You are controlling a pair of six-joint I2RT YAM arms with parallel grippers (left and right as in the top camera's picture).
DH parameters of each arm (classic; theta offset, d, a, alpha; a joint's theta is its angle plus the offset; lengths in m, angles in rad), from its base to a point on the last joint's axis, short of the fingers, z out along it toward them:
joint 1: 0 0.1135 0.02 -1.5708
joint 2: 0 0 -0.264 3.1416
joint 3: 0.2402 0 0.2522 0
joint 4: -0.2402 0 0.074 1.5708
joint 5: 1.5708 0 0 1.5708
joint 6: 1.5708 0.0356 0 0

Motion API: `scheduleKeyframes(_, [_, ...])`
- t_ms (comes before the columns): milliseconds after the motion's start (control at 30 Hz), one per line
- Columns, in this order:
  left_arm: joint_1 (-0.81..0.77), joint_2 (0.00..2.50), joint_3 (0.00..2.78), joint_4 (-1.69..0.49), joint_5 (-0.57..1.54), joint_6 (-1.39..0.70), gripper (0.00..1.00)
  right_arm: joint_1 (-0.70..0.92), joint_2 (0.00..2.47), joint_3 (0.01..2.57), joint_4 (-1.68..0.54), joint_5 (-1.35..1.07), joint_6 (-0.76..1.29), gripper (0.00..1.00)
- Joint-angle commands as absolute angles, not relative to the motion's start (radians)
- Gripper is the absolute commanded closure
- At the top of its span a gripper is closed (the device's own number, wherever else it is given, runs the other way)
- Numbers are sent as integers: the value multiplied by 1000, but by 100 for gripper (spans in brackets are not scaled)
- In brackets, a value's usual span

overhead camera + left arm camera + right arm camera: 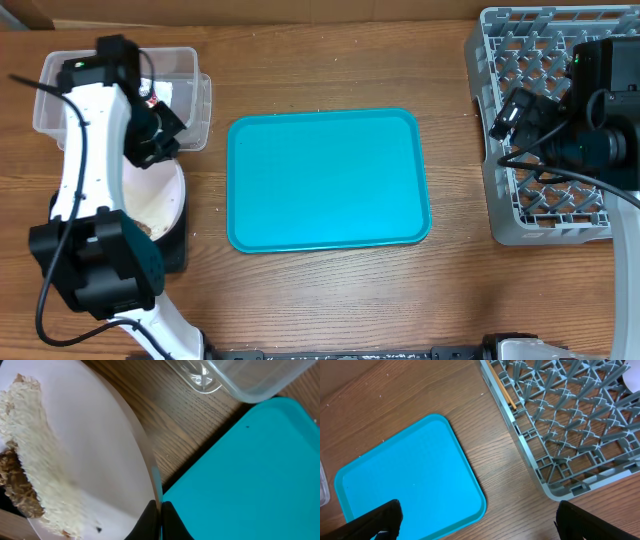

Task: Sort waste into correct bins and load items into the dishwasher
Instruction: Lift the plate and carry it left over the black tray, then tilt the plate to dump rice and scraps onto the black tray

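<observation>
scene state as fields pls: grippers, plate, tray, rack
left gripper: shut on plate rim, plate tilted
plate contents: rice, brown scrap
right gripper: open, holding nothing
dish rack: chopstick inside
teal tray: between clear tub and dish rack

Left fingers [145, 525] tight together (thin gap); right fingers [375, 521] wide apart.

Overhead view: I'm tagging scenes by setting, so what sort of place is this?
Probably a staged dish-clearing station: a wooden table with a grey dish rack, a clear tub and a plate of rice.
</observation>
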State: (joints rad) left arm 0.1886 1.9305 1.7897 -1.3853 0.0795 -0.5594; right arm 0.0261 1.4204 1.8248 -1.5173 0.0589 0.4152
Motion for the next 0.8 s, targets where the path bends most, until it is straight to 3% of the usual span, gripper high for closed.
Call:
scheduleKeyframes(0, [228,1892,1819,-1379,178,-487,96,23,1414,1826,-1512,65,420,0])
scheduleKeyframes(767, [478,1892,1819,-1410,667,-264,96,23,1414,1826,-1512,65,420,0])
